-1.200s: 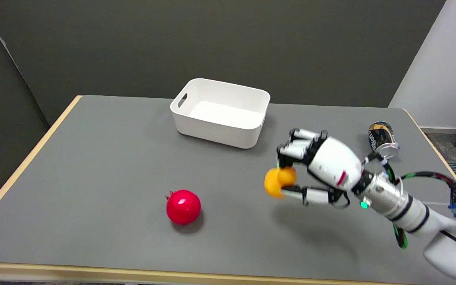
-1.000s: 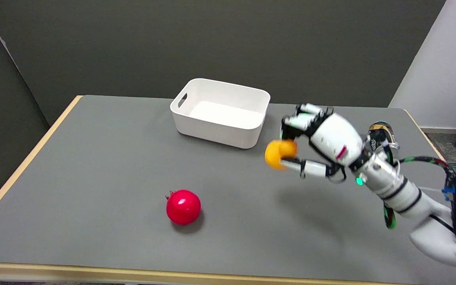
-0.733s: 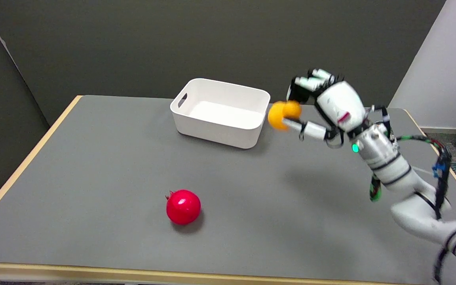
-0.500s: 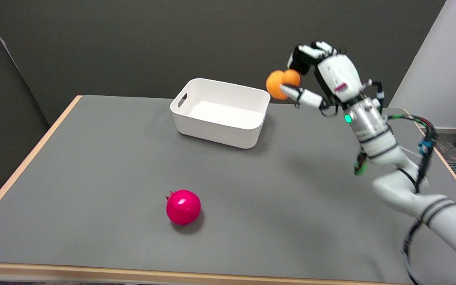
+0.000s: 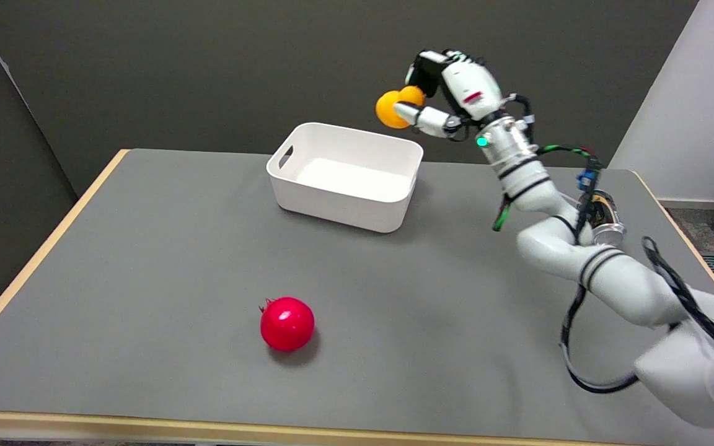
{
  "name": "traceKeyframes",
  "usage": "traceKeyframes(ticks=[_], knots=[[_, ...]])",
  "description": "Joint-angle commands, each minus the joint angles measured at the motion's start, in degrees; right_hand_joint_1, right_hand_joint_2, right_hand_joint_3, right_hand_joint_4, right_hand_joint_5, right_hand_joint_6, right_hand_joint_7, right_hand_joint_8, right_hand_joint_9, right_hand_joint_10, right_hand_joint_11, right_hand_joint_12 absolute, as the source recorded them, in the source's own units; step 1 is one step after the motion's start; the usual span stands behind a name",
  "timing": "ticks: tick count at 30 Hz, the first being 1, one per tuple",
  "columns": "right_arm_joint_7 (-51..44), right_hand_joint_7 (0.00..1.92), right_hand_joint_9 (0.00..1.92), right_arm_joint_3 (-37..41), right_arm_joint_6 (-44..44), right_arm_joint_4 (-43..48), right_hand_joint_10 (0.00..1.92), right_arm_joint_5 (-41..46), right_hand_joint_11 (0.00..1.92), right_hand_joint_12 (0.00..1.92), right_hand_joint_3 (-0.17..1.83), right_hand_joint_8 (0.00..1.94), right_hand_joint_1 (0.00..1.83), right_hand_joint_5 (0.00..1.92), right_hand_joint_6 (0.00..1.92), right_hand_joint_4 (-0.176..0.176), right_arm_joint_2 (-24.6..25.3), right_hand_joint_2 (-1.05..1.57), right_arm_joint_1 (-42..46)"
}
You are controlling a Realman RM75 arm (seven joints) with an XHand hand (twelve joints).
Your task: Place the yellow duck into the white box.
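Above the box's point(image 5: 344, 210) far right rim: hand point(image 5: 450, 93), fingers clamped on duck point(image 5: 389, 109).
Carry step; next, judged: shift left over the interior, lower, release.

Yellow duck point(image 5: 392, 109) aloft above white box point(image 5: 346, 176), box upright

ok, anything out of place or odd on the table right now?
One thing: the can at the table's right edge lies on its side, partly hidden behind the arm. Otherwise nothing stands out. The white box sits upright and empty, the red fruit rests alone near the front, and the right robot hand holds the duck above the box.
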State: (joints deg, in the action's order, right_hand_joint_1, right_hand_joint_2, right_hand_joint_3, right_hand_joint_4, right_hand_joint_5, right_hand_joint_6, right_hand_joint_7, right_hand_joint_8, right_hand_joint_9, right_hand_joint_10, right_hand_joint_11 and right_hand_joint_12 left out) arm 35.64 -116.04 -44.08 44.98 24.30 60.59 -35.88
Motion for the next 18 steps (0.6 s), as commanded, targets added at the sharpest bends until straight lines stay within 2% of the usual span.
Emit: traceKeyframes(ticks=[1,8,10,11,12,13,14,15,18], knots=[[-0.9,0.91,0.75,-15.2,14.1,-18.2,1.36,4.8,0.32,1.37,0.45,1.39,1.21,0.63,1.42,-0.176,8.6,1.02,-14.0],[-0.8,0.91,0.75,-15.1,15.3,-18.1,1.36,4.7,0.33,1.37,0.43,1.39,1.21,0.62,1.43,-0.176,7.2,1.03,-10.8],[-0.4,0.90,0.75,-14.3,15.1,-17.3,1.36,5.2,0.33,1.38,0.38,1.38,1.20,0.61,1.44,-0.159,6.0,1.06,-9.3],[-0.4,0.84,0.72,-13.9,15.0,-17.0,1.32,5.3,0.30,1.35,0.55,1.26,1.06,0.54,1.30,-0.056,5.6,0.96,-8.8],[-0.4,0.75,0.66,-13.2,14.9,-16.4,1.24,5.3,0.25,1.31,0.83,1.07,0.83,0.44,1.08,0.097,5.0,0.81,-8.2],[-0.4,0.56,0.51,-12.5,14.8,-15.5,1.02,5.3,0.18,1.24,0.91,0.77,0.62,0.30,0.77,0.125,4.3,0.73,-7.5],[-0.3,0.37,0.34,-12.0,14.6,-14.8,0.78,5.3,0.12,1.17,0.91,0.46,0.44,0.16,0.47,0.097,3.9,0.68,-7.2],[-0.1,0.25,0.23,-11.6,14.4,-13.8,0.65,5.3,0.07,1.14,0.92,0.31,0.35,0.09,0.31,0.082,3.0,0.65,-6.7],[1.1,0.08,0.09,-10.3,12.2,-11.4,0.56,5.3,0.05,1.07,0.96,0.22,0.23,0.03,0.20,0.076,1.0,0.58,-5.0]])
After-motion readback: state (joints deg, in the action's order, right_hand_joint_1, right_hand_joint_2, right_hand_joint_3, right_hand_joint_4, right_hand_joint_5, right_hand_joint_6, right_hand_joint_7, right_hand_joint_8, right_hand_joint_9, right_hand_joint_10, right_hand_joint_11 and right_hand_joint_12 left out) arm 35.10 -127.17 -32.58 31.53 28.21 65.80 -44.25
